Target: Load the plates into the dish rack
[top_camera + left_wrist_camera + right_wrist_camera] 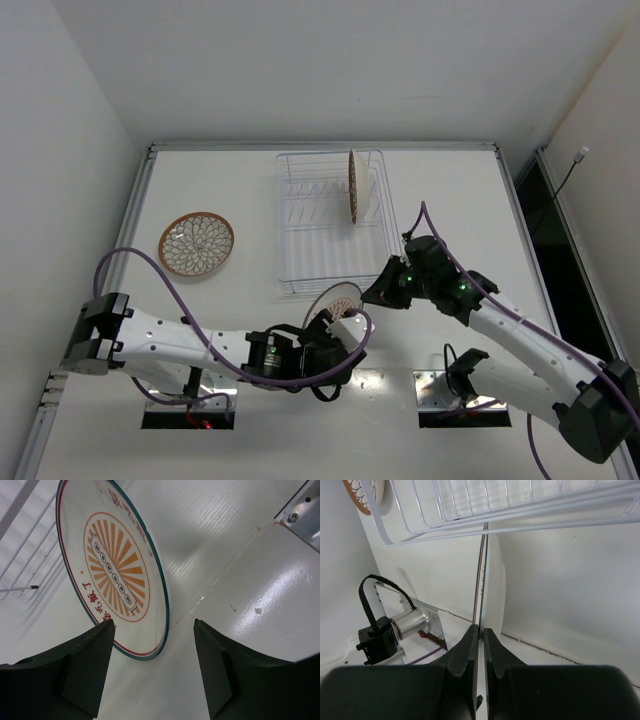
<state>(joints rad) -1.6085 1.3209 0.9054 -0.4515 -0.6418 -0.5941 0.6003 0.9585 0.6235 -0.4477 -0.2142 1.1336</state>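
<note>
The white sunburst plate point(115, 565) with red lettering is held upright on edge just in front of the dish rack point(330, 220); it also shows in the top view point(333, 298). My right gripper point(481, 632) is shut on its rim, the plate point(490, 590) seen edge-on; in the top view this gripper point(373, 294) is at the plate's right. My left gripper point(155, 645) is open, its fingers either side of the plate's lower rim without touching; in the top view it point(342, 324) is just below the plate. One brown-rimmed plate point(353, 186) stands in the rack. Another point(196, 243) lies flat at the left.
The rack's wire front wall point(495, 510) hangs close above the held plate in the right wrist view. A motor and black cable point(395, 627) of the left arm sit to the plate's left. The table's raised edge point(150, 150) runs round the back and sides.
</note>
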